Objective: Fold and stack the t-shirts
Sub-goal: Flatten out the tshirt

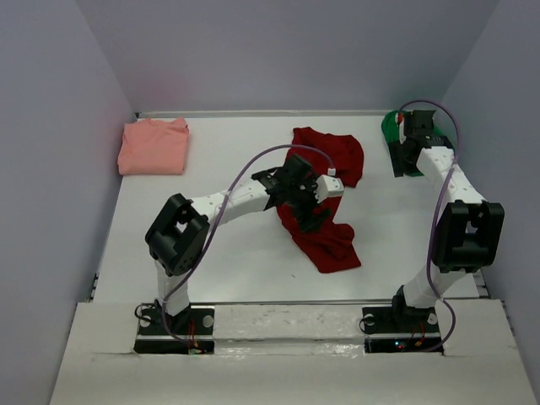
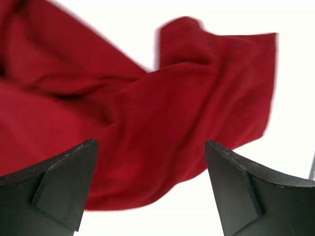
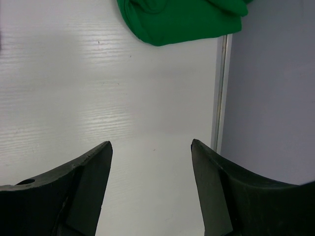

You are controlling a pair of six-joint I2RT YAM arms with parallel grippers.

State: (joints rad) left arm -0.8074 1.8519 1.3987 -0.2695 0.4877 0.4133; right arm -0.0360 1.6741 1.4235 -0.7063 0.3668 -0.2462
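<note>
**A:** What are the left fingers (image 2: 56,184) doing?

**B:** They are spread wide, with nothing between them. Just below and ahead of their tips lies the dark red shirt (image 2: 162,123), crumpled and unfolded. In the wrist view its cloth fills the gap between the two tips, and one edge runs out ahead and to the right onto the bare bench (image 2: 290,98).

**A:** Which way does that shirt run?

**B:** From above, its long axis goes roughly from the near side to the far side. One bunched mass lies beyond the fingers and another lies nearer the arm bases, so the fingers hang over its narrow middle. To grip it they need to go down, not sideways. I judge they would catch a fold there rather than a clean hem.

**A:** And the right fingers (image 3: 74,196)?

**B:** They are also released, with only bare bench between them. The green shirt (image 3: 182,19) lies straight ahead of the tips, against the side wall, near but not touching.

**A:** So which arm takes the red one?

**B:** The left arm, clearly. The right fingers are well apart from it, off to its right.

**A:** And the pink one?

**B:** The salmon-pink shirt (image 1: 153,146) looks already folded. It lies far off to the left of the left fingers, at the far corner.
</note>
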